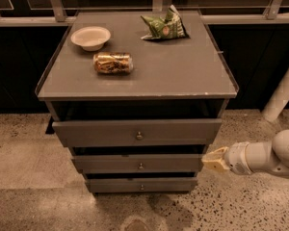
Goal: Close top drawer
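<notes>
On the cabinet top [183,76] sit a white bowl [90,36], a can on its side [113,62] and a green bag [164,28]. Mid-frame, the top drawer [137,131] stands partly pulled out. Lower right, the gripper [216,159] hovers beside the middle drawer [139,163], its fingers parted, empty.

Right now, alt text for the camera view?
The top drawer stands pulled out of a grey cabinet. The pincer sits low at its right, level with the middle drawer. A bowl, can and snack bag lie on top.
</notes>
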`<action>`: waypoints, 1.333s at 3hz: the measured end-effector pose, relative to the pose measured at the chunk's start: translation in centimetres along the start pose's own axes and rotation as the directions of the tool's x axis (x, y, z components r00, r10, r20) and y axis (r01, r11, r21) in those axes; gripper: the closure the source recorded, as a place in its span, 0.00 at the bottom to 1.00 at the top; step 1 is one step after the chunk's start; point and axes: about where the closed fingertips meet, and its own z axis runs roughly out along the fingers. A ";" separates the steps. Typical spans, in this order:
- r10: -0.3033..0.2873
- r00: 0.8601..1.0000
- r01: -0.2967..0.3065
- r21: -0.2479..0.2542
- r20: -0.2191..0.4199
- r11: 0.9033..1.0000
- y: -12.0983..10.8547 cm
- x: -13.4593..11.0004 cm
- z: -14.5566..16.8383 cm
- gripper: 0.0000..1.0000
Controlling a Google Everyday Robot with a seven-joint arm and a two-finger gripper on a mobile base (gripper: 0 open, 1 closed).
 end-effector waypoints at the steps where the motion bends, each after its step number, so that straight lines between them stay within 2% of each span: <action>1: 0.000 1.000 0.000 0.000 0.000 1.000 0.0 0.0 0.0 0.35; 2: 0.000 1.000 0.000 0.000 0.000 1.000 0.0 0.0 0.0 0.12; 3: 0.000 1.000 0.000 0.000 0.000 1.000 0.0 0.0 0.0 0.00; 4: 0.000 1.000 0.000 0.000 0.000 1.000 0.0 0.0 0.0 0.00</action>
